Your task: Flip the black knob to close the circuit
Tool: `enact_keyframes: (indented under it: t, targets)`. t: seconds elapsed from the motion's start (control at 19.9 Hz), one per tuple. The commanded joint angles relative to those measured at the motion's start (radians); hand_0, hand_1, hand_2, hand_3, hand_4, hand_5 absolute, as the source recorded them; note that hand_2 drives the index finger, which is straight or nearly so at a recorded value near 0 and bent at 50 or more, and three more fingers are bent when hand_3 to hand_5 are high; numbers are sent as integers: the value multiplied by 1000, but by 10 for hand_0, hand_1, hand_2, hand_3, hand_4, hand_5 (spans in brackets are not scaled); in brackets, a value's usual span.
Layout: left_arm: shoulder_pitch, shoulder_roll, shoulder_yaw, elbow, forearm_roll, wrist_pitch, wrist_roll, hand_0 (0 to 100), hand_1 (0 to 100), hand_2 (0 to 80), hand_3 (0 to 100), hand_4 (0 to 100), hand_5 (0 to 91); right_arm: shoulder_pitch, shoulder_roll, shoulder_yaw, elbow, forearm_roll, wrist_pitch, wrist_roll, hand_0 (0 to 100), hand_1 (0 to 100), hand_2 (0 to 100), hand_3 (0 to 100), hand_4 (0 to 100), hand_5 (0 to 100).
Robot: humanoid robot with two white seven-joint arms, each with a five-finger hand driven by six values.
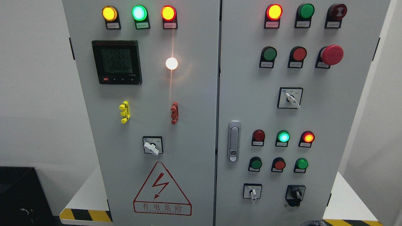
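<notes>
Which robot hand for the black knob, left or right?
Right, tentatively. The black knob sits low on the right door, near the picture's lower right where the right arm enters. Only the tip of one robot hand is in view yet, so this rests on position only.

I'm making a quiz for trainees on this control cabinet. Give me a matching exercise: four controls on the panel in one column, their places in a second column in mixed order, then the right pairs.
Things:
1. black knob
2. digital meter
3. red mushroom button
4. warning triangle

Places:
A. upper left door, below the three lit lamps
B. bottom of the left door
C. bottom right of the right door
D. upper right of the right door

Pairs: 1-C, 2-A, 3-D, 4-B

Only the tip of a robot hand is in view.
</notes>
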State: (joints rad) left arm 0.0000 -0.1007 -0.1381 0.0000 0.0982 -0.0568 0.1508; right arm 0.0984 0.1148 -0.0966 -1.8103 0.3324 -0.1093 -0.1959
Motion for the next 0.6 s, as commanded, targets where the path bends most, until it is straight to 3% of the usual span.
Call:
enact_keyframes:
  t: [0.0,0.2,0.4,0.55]
  targets:
    - [23,1,0,-29,0,0,-1,120,556,0,0,0,0,55,9,21,-49,-285,-44,18,0,36,238,431,467,444]
    - [23,-1,0,-29,0,0,-1,120,556,0,0,0,0,92,9,26,-49,-364,-107,113,0,3,127,268,270,223]
    - [23,1,0,-29,0,0,-1,120,556,0,0,0,0,109,9,29,-47,-418,-122,153,0,0,50,166,135,53]
    - [23,-1,0,-29,0,0,-1,120,556,0,0,0,0,119,9,40,-41,-431,-145,173,0,0,13,127,74,0]
